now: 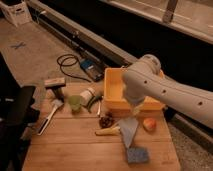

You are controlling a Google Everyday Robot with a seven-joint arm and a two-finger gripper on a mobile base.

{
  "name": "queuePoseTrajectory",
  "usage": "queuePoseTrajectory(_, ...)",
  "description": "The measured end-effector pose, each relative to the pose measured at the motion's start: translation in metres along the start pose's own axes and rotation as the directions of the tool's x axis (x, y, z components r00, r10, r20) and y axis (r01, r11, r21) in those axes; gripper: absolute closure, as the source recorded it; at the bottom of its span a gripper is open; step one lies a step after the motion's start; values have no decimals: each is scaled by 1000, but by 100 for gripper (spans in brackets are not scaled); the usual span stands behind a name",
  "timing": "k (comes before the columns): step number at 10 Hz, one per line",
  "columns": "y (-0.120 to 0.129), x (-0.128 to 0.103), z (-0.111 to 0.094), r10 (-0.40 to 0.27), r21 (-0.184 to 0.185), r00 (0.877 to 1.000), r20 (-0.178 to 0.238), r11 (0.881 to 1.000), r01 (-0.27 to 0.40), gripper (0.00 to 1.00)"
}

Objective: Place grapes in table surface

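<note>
The grapes [106, 121], a small dark bumpy cluster, lie on the table surface [65, 150] just in front of the yellow bin's left corner, with nothing holding them. My white arm sweeps in from the right across the bin. Its end with the gripper [134, 109] hangs over the bin's front wall, up and to the right of the grapes. The arm's bulk hides most of the gripper.
A yellow bin [114, 95] stands at the table's back. In front of it lie a banana [107, 131], a grey cloth [130, 132], a peach [149, 124] and a blue sponge [136, 155]. At the left are a green cup [75, 102], a white can [88, 95] and a brush [49, 114].
</note>
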Motion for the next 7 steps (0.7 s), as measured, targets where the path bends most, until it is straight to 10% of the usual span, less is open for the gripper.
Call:
queuePoseTrajectory(3, 0, 1, 0, 3, 6, 1000, 5, 1000, -3, 35)
queuePoseTrajectory(7, -10, -40, 31, -50, 14, 992, 115, 999, 48, 35)
